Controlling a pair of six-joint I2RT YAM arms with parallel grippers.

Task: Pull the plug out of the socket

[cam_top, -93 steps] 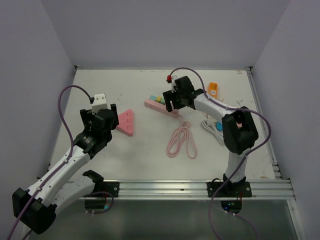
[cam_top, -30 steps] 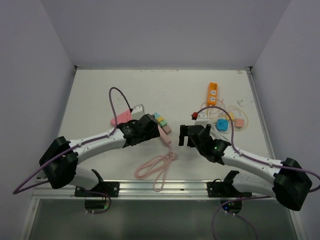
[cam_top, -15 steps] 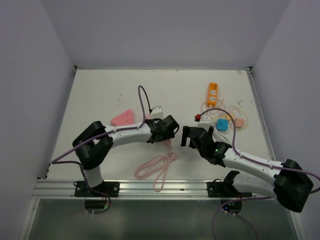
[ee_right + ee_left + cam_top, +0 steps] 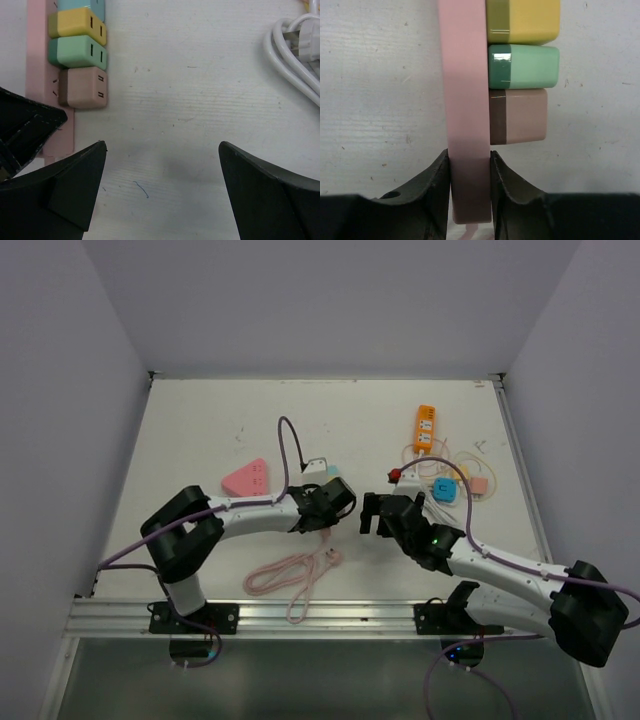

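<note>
Claws work just beyond a loose pink cord [image 4: 290,575] coiled by the near edge of the counter [image 4: 200,420], about midway along it. The left claw [image 4: 469,157] is clamped on the end of the pink socket strip [image 4: 465,75], one finger pressed against each long side. The right claw [image 4: 162,145] hangs spread wide and empty above bare counter, just beside the strip. The brown plug [image 4: 520,115] sits seated in the strip's nearest outlet, with a green plug [image 4: 525,66] and a yellow plug [image 4: 522,20] lined up behind it.

The step in hand looks to be bringing the empty claw onto the brown plug. Done well, that likely means sliding sideways until the plug sits centred between the fingers, closing on its two free flanks rather than its end, and pulling straight out from the strip's face while the other claw holds the strip flat. A skewed pull could drag the strip or jam the prongs.

Farther off, toward the far right corner, lie a white cable [image 4: 295,55] and an orange strip [image 4: 425,426].
</note>
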